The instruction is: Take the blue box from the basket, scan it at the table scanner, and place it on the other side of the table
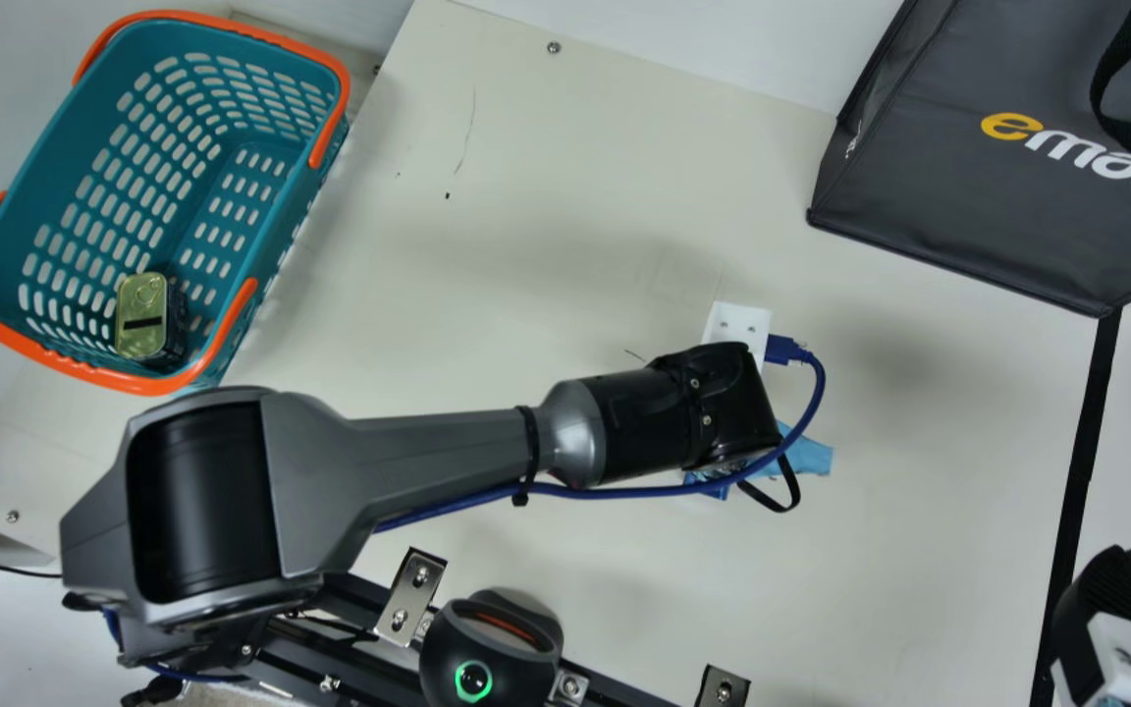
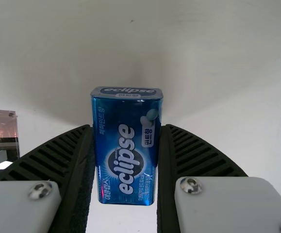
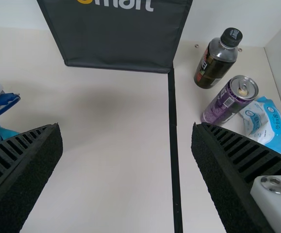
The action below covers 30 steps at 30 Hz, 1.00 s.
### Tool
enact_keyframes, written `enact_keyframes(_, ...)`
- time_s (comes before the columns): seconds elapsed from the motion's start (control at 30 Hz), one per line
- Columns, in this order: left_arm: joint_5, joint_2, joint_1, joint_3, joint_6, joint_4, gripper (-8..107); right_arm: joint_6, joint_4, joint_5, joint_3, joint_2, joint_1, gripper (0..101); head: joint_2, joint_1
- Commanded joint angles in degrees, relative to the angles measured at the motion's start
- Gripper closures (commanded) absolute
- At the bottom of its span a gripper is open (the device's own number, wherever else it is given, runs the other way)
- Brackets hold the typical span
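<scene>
The left gripper's [image 1: 723,398] fingers [image 2: 77,162] clamp the blue box [image 2: 125,150] by its two sides, above the desk [image 1: 880,550]. The right gripper's [image 1: 1110,589] fingers [image 3: 26,160] stand wide apart, with nothing between them. Beyond the right fingers are the purple can [image 3: 227,102], the white-and-blue packet [image 3: 266,124] and the dark bottle [image 3: 217,60]. The dark bag [image 1: 958,216] lies farther out. Well apart from the left fingers, the basket [image 1: 232,27] contains a gold-topped tin [image 1: 140,304].
</scene>
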Motion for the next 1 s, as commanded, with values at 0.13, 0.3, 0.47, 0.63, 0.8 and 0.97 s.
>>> enact_keyframes(0.13, -0.7, 0.6, -0.1, -0.2, -0.4, -0.1, 43, 0.0, 0.0, 0.0, 0.0, 0.0, 0.0, 6, 0.2, -1.7)
enact_keyframes(0.3, -1.7, 0.5, 0.1, 0.4, -0.3, -0.7, 27, 0.0, 0.0, 0.0, 0.0, 0.0, 0.0, 6, 0.2, -1.7)
enact_keyframes(0.47, -4.5, -2.0, 0.9, 2.1, 1.7, -2.0, 10, 0.0, 0.0, 0.0, 0.0, 0.0, 0.0, 6, 0.2, -1.7)
enact_keyframes(0.63, -9.1, -7.6, 3.5, 6.7, 7.9, -5.4, 9, 0.0, 0.0, 0.0, 0.0, 0.0, 0.0, 6, 0.2, -1.7)
enact_keyframes(0.8, -14.3, -15.4, 8.3, 13.7, 19.5, -12.7, 9, 0.0, 0.0, 0.0, 0.0, 0.0, 0.0, 6, 0.2, -1.7)
enact_keyframes(0.97, -17.5, -24.0, 14.9, 21.9, 33.7, -21.7, 9, 0.0, 0.0, 0.0, 0.0, 0.0, 0.0, 6, 0.2, -1.7)
